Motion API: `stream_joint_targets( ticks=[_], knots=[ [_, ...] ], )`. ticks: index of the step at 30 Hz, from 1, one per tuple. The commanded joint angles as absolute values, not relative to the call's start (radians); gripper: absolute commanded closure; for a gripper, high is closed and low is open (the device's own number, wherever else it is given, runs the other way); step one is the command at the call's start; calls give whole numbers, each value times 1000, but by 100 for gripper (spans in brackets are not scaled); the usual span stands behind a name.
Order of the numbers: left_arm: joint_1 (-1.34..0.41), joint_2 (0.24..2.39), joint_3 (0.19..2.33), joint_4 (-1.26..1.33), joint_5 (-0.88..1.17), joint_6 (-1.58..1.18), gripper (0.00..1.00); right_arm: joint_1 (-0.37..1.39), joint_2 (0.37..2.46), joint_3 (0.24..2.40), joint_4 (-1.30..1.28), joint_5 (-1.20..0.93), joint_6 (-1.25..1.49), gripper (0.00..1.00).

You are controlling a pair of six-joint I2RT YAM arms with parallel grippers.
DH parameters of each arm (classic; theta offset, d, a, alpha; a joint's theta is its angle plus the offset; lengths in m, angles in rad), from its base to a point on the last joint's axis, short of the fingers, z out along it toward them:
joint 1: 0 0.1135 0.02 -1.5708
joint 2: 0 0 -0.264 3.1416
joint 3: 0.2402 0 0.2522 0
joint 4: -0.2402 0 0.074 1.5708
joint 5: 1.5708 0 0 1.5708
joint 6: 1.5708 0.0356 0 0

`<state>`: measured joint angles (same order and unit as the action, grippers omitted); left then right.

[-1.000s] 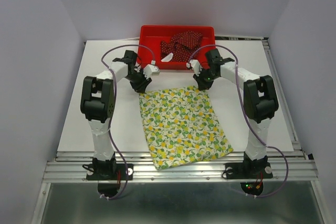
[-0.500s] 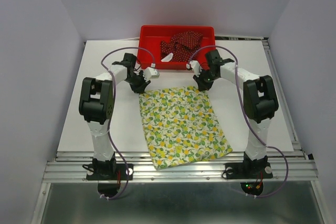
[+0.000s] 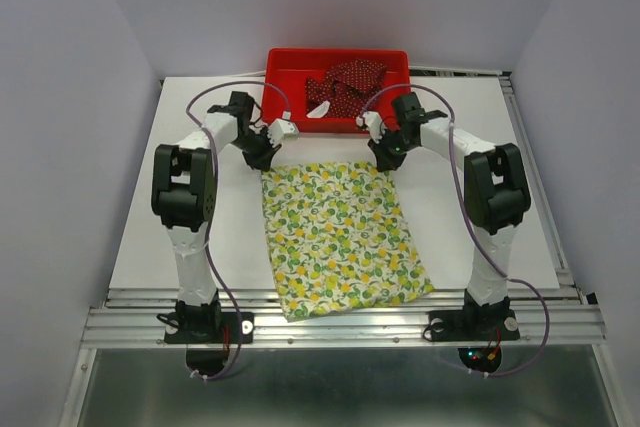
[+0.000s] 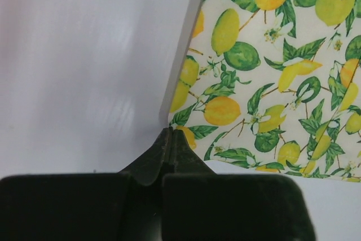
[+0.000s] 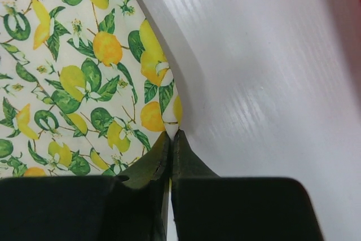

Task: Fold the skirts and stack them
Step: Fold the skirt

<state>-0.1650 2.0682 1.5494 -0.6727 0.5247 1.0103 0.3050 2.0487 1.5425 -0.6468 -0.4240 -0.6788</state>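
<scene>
Left gripper (image 4: 169,135) has closed, now pinching the upper-left corner of lemon skirt (image 3: 340,237); cloth has shifted slightly left. Right gripper (image 5: 171,137) is pressed together on the upper-right corner. Lemon skirt lies flat mid-frame on table (image 3: 480,227). Dark red skirt (image 3: 345,87) sits bunched in red tray (image 3: 285,72), top centre.

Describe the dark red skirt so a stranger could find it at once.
At the far edge of the white table stands a red tray. The dark red skirt lies crumpled inside it; tiny white dots set it apart from the lemon-print skirt spread flat on the table.
</scene>
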Motion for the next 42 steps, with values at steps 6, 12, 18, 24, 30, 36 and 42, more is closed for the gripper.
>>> stream_joint_targets(
  ticks=[6,12,18,24,30,36,42],
  knots=[
    [-129,2075,1842,-731,499,968,100,224,2060,1725,-623,-413,-634,99],
    [-127,2065,1927,-749,496,966,100,215,2056,1790,-623,-405,-649,99],
    [-127,1987,1942,-767,491,988,100,206,2005,1806,-621,-411,-675,99],
    [-133,1840,1781,-793,509,1043,100,206,1857,1605,-626,-436,-778,99],
    [-166,1668,1521,-793,531,1080,100,206,1749,1382,-572,-442,-831,99],
    [-267,1527,1215,-713,502,1062,100,206,1680,1194,-535,-472,-839,99],
    [-311,1601,1121,-635,482,988,100,225,1721,1111,-476,-463,-805,99]
  ],
)
